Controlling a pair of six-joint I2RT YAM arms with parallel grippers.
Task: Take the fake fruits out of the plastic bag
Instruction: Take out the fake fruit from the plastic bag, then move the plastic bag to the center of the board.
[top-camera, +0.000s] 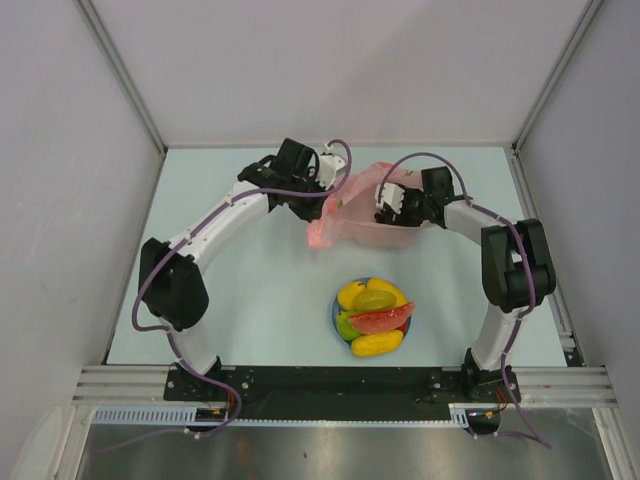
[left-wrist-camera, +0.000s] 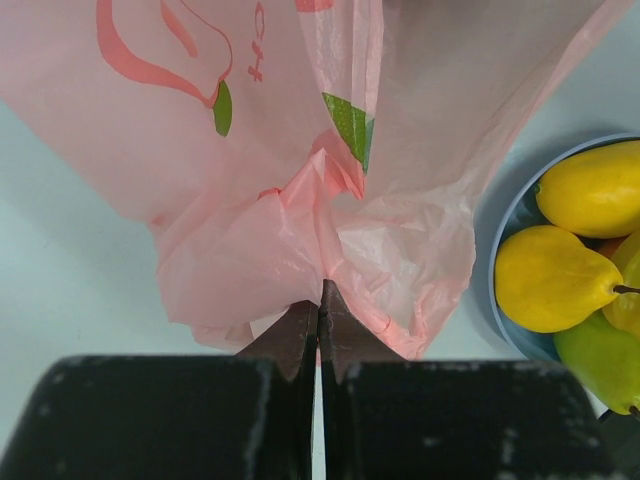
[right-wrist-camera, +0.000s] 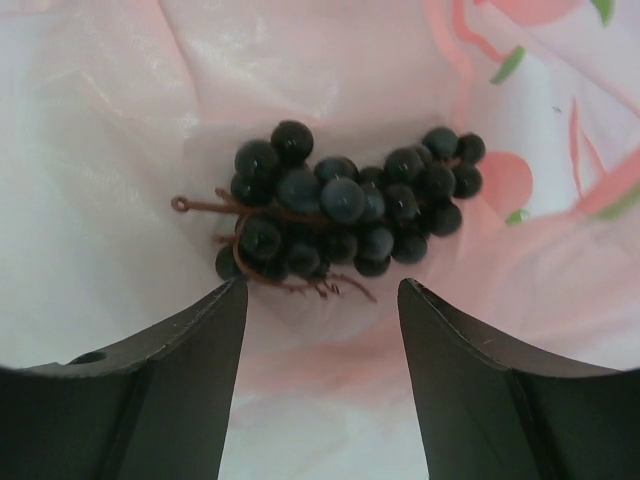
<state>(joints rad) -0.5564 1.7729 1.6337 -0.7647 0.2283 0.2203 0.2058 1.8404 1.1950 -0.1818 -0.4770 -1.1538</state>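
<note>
A: Any writing on the plastic bag (top-camera: 362, 212)?
B: Red curls and green leaf marks. One red squiggle may be lettering, but I cannot read it.
A: And the surroundings?
B: A pale table (top-camera: 250, 290) with grey walls (top-camera: 60, 150) on three sides. The bag lies near the far edge, right of centre.
A: Grippers?
B: The left gripper (left-wrist-camera: 320, 300) is pinched tight on a bag fold. The right gripper (right-wrist-camera: 322, 290) is inside the bag, jaws apart, with the grape bunch (right-wrist-camera: 340, 215) just ahead. The bunch lies crosswise to the fingers, stem hook leftward. Other fake fruits (top-camera: 373, 318) sit on the blue plate (left-wrist-camera: 510, 212), nearer the near edge.
</note>
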